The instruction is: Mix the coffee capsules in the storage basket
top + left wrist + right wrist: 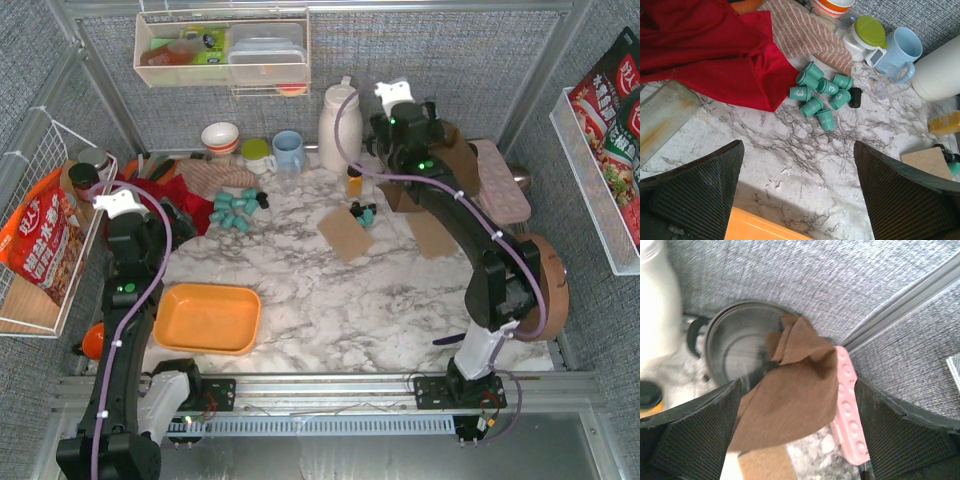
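Note:
The orange storage basket (205,318) lies at the front left with nothing in it; its rim (755,227) shows at the bottom of the left wrist view. Several teal coffee capsules (237,208) (820,92) and a black one (855,97) cluster on the marble beside the red cloth. A few more capsules (363,213) lie near the centre. My left gripper (165,228) (799,147) hangs open between basket and cluster, holding nothing. My right gripper (440,135) (799,385) is open at the back right over a brown cloth (795,385).
A red cloth (190,200) and striped towel (215,178) lie left of the capsules. A blue mug (289,150), white jug (340,125) and amber bottle (354,181) stand behind. Cork mats (345,235), a pink tray (500,180) and a metal pot (740,345) are at the right.

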Controlling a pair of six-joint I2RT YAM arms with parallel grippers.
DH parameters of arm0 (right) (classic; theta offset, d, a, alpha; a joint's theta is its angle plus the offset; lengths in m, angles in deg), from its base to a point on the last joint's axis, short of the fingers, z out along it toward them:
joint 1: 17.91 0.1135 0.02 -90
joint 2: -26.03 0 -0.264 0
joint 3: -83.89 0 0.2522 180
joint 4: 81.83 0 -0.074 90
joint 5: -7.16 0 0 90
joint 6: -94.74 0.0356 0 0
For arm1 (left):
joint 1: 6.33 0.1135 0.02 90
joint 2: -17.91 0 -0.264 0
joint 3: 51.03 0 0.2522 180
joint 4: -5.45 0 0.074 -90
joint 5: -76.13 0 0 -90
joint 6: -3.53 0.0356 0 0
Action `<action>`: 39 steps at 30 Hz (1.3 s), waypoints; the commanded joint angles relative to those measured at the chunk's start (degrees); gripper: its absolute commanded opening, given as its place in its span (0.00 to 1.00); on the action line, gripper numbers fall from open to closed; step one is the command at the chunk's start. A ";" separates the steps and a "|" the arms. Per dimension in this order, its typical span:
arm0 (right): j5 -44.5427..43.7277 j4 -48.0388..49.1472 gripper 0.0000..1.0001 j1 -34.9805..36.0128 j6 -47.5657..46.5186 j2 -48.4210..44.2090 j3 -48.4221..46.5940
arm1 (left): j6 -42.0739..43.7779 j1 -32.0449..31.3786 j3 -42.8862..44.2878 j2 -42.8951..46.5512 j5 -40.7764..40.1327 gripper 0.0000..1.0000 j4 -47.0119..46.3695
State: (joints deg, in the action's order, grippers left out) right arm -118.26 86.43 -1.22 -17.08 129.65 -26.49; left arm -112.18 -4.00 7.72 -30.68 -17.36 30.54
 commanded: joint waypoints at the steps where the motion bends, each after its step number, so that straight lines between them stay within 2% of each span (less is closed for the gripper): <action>1: -0.25 2.25 0.99 4.31 2.70 -5.66 6.65 | 0.69 0.03 0.12 1.14 -0.36 0.99 -0.77; 9: 11.67 -0.71 0.99 8.03 24.70 -14.21 22.48 | 0.66 0.01 0.18 1.79 0.36 0.99 -0.64; 12: 16.91 -0.16 0.99 8.02 29.35 -16.10 27.78 | 0.68 0.02 0.05 2.02 0.41 0.99 -0.87; 18: 24.42 -2.45 0.99 7.94 32.23 -17.32 34.22 | 0.70 -0.03 0.14 1.84 0.86 0.99 -0.85; 23: 26.41 -1.24 0.99 6.90 33.58 -17.64 39.92 | 0.67 0.04 0.08 1.48 0.73 0.99 -0.96; 30: 31.52 5.38 0.96 5.34 34.96 -16.88 46.04 | 0.36 0.00 0.10 -0.27 1.35 0.99 -0.89; 39: 35.81 16.69 0.86 4.25 37.48 -12.88 50.93 | -0.02 0.00 0.19 -2.93 2.58 0.99 -0.92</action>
State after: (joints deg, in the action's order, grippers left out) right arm -85.10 95.22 3.43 18.24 115.86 22.62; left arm -112.01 -4.00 7.72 -32.98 -16.07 30.85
